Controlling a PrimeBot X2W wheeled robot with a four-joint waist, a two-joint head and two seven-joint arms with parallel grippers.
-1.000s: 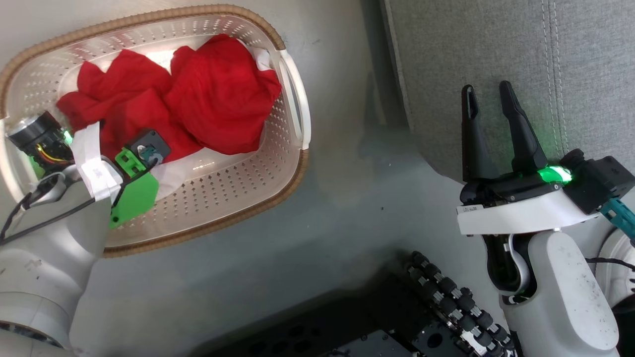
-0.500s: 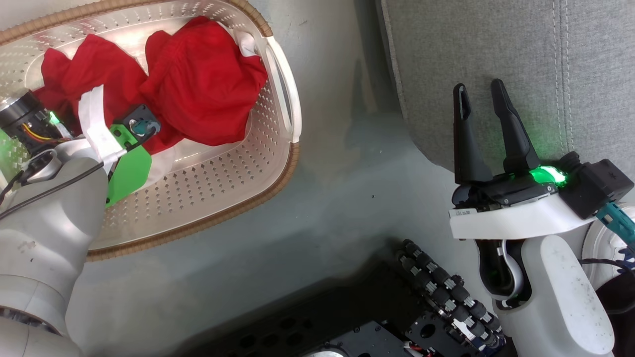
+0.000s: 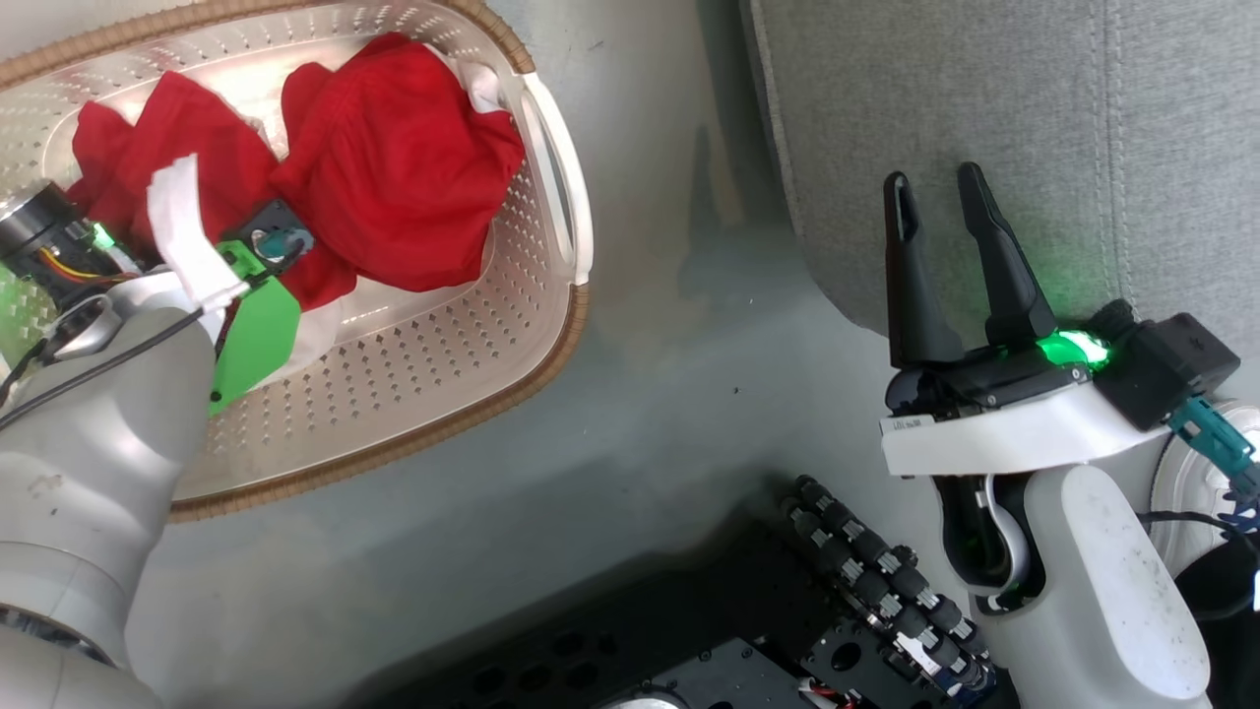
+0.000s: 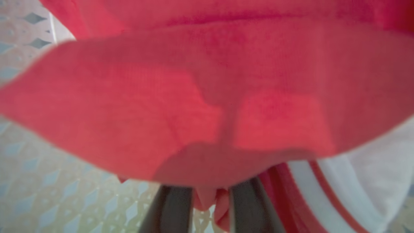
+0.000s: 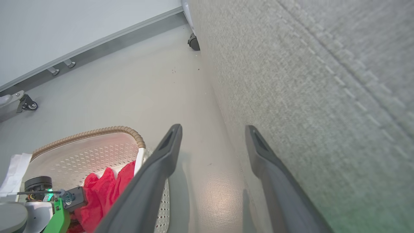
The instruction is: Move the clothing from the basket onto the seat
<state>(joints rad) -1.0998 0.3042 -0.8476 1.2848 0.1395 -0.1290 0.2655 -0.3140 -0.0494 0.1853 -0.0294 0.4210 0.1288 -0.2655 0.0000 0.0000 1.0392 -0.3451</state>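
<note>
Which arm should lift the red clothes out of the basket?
Left. The left pincer is in the basket, pinching red clothing. The right pincer hangs open beside the seat, away from the basket.

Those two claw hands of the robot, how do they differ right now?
The left gripper is down in the basket, while the right gripper hangs beside the seat. The left gripper's fingers sit close together with the clothing pinched between them; the right gripper's stand apart, holding nothing. Both have two long dark fingers.
</note>
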